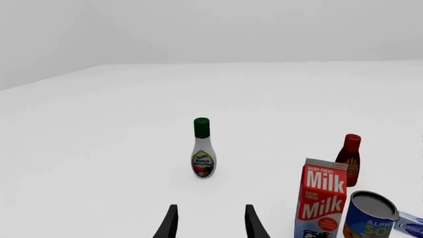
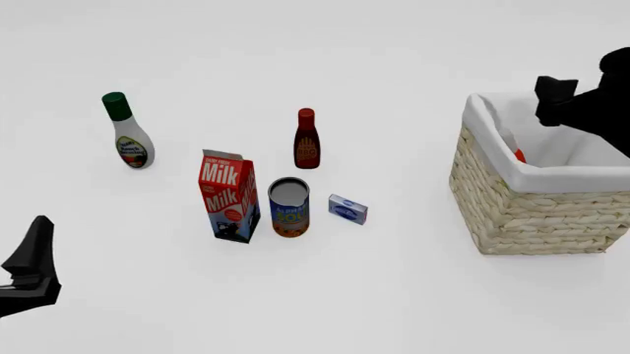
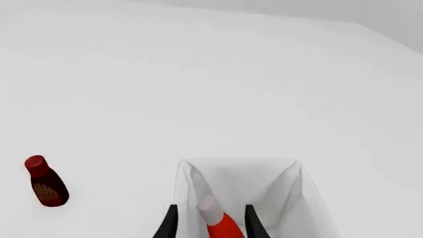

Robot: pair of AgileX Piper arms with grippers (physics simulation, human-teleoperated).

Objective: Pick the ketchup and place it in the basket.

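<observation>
The ketchup (image 3: 225, 227), red-orange with a white cap, leans tilted inside the basket (image 3: 244, 176) against its white lining. In the front view only a sliver of the ketchup (image 2: 518, 155) shows over the rim of the wicker basket (image 2: 532, 214) at the right. My right gripper (image 3: 210, 220) hovers above the basket's opening. Its fingers stand open, wider than the bottle below them. My left gripper (image 1: 211, 225) is open and empty near the table's front left, facing the white bottle.
On the table's left half stand a white bottle with a green cap (image 2: 129, 136), a milk carton (image 2: 229, 195), a soup can (image 2: 288, 207), a dark red-brown bottle (image 2: 306, 140) and a small blue-white box (image 2: 347, 209).
</observation>
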